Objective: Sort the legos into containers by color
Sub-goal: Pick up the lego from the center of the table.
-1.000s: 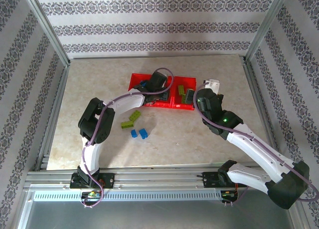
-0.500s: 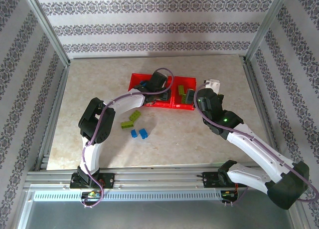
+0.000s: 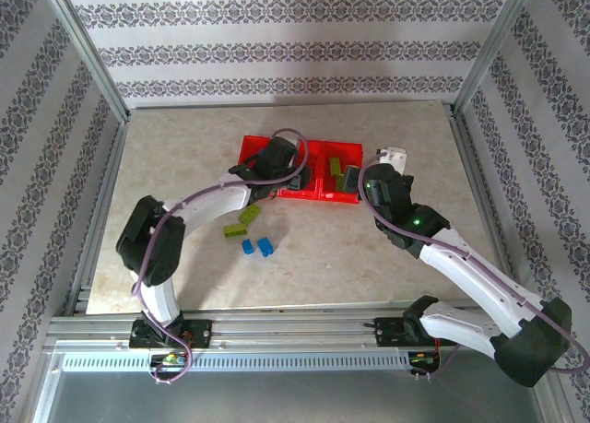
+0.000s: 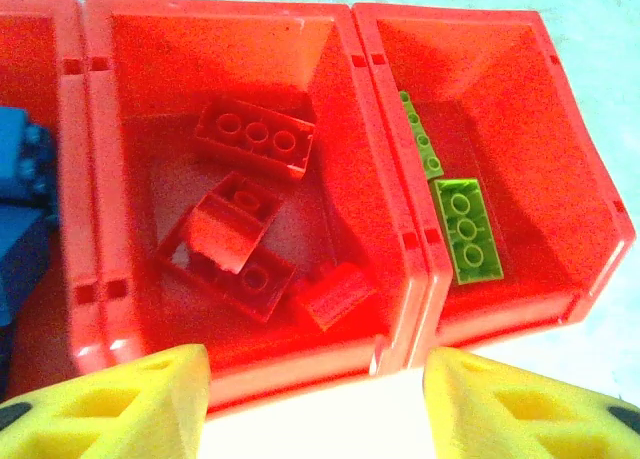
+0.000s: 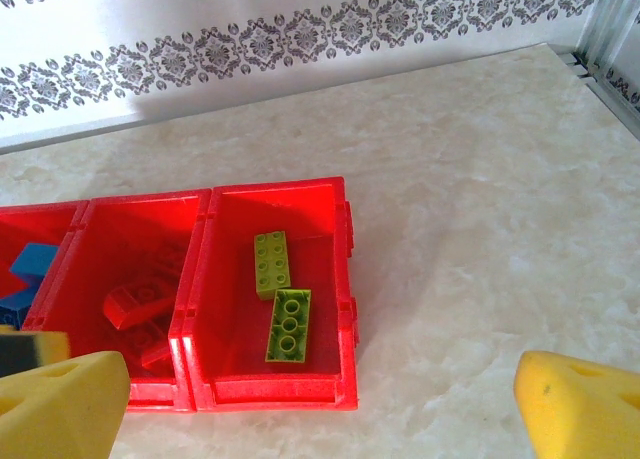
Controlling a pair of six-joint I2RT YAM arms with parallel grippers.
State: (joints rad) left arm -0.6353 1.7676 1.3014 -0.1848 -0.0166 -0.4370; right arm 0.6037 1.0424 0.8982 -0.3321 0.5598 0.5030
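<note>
The red three-compartment tray [image 3: 247, 146] lies mid-table. My left gripper [image 3: 293, 180] hangs open over its near rim; in the left wrist view its yellow fingers [image 4: 120, 404] frame the middle compartment, nothing between them [image 4: 320, 424]. That compartment holds red bricks [image 4: 255, 139], the right one holds two lime green bricks [image 4: 465, 229], and the left one holds blue bricks [image 4: 20, 209]. My right gripper [image 3: 383, 162] stands open and empty [image 5: 320, 419] just right of the tray [image 5: 280, 391], facing the green bricks [image 5: 288, 324]. Two green bricks [image 3: 241, 222] and two blue bricks [image 3: 257, 247] lie loose on the table.
The marble tabletop [image 3: 184, 146] is bounded by aluminium rails and patterned walls. Bare surface stretches to the right of the tray [image 5: 500, 229] and along the near side of the table [image 3: 323, 266].
The left arm's elbow has swung out to the left and its wrist has shifted slightly left over the tray. The right arm has stayed still.
</note>
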